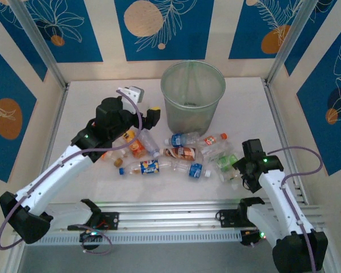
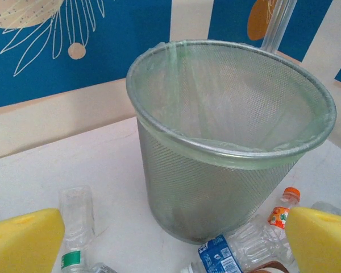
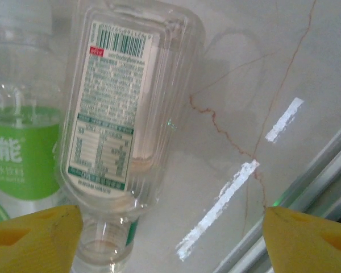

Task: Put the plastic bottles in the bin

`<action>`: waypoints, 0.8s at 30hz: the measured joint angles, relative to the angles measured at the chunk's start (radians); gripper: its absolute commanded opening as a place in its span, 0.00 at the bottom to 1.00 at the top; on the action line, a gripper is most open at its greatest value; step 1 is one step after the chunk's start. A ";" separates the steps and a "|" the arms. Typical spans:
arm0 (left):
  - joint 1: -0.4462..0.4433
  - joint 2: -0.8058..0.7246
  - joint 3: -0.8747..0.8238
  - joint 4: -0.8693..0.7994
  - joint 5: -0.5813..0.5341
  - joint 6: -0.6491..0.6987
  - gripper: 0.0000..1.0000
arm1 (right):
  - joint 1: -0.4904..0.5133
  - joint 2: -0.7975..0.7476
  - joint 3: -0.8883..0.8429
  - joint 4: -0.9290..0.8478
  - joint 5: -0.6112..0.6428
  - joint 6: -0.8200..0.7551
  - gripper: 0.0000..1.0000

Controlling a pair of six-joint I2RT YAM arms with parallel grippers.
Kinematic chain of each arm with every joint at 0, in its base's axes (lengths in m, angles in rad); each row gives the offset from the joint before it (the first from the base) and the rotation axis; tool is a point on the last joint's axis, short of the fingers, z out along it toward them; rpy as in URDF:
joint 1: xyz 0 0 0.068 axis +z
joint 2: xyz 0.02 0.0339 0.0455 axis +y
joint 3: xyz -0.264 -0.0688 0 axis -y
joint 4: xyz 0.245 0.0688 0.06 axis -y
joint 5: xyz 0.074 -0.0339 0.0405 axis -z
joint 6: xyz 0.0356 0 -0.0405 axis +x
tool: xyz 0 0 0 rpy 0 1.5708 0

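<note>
We are hovering our left gripper just to the left of the mesh bin. Its yellow foam pads are standing as wide apart as they go and are gripping nothing. The bin is standing upright at the far middle of the white table. From above we are seeing the plastic bottles lying in a loose scatter on the table just in front of it, between the two arms. A blue-labelled bottle and an orange-capped bottle are lying close by the bin's base. We are hanging our right gripper low over the right end of the scatter, its fingers spread wide and empty. Below them a clear bottle with a white barcode label is lying flat beside a green-labelled bottle, its neck just beside one pad.
</note>
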 measured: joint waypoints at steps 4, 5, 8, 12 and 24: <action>0.000 0.000 -0.012 0.009 0.000 -0.001 1.00 | -0.043 0.028 -0.012 0.065 -0.030 -0.004 0.83; 0.000 0.000 -0.015 0.010 0.000 -0.001 1.00 | -0.050 0.035 -0.013 0.076 -0.034 -0.006 0.83; 0.000 0.000 -0.027 0.011 0.000 -0.005 0.99 | -0.071 0.056 -0.013 0.107 -0.042 -0.014 0.83; 0.000 0.000 -0.041 0.007 -0.008 -0.018 1.00 | -0.097 0.058 -0.037 0.151 -0.055 -0.022 0.82; 0.000 -0.027 -0.115 -0.133 -0.051 -0.037 0.99 | -0.115 0.101 -0.067 0.239 -0.089 -0.032 0.82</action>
